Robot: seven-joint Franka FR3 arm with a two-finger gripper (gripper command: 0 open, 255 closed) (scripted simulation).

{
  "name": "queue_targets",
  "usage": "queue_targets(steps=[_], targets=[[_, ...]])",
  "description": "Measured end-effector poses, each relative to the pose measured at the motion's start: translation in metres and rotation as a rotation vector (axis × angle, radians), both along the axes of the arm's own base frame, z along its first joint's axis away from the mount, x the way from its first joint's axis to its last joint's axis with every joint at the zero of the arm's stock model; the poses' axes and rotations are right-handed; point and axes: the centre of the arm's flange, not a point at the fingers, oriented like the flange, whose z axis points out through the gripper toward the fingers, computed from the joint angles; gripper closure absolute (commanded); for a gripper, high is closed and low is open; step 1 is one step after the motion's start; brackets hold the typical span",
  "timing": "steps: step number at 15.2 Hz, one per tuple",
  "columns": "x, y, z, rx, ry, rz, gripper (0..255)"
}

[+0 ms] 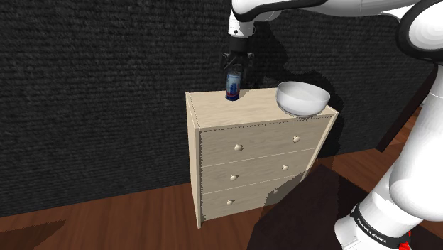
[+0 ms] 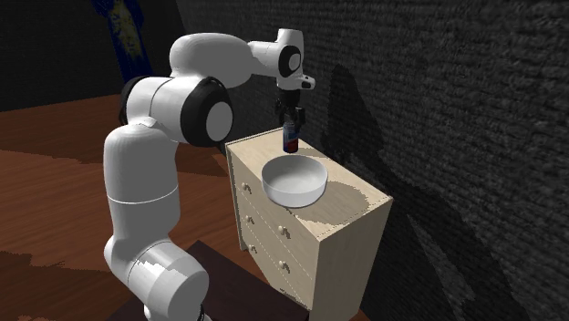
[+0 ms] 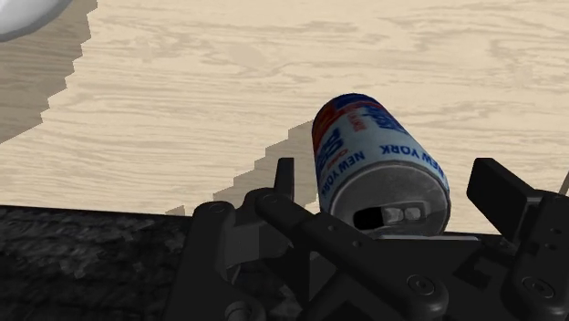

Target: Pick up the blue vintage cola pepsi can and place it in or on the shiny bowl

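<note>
can in the upper middle of the shoulder view, standing upright on the pale wood chest of drawers, right at the back edge by the dark textured wall. blue, white and red on its side, and up close the wrist view reads "new york" on the can just under its grey lid. the black pincer hangs straight over it, pointing down from the white arm. the wrist view has the pincer open wide, one finger on each side of the can with a gap showing on both sides, so nothing is gripped. over in the second exterior view the pincer sits in the upper middle of the frame, its tips down around the top of the can. the bowl is plain white here, round and deep, on the same top toward the shoulder view's right, well apart from the can. in the second exterior view the bowl sits at the centre of the frame, below the can, on the light wooden top. three drawers with small knobs face the shoulder view's lower middle, and dark reddish wood floor runs across the lower left.
</note>
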Motion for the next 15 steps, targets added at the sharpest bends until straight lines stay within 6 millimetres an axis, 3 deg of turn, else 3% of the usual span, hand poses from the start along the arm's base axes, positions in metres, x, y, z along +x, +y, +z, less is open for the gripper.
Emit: queue_targets(steps=[5,6,15], targets=[[0.0,0.0,-0.0021,0.0,0.0,0.0,0],[0.0,0.0,-0.0021,0.0,0.0,0.0,255],[-0.0005,-0.0005,-0.0014,0.0,-0.002,0.0,255]])
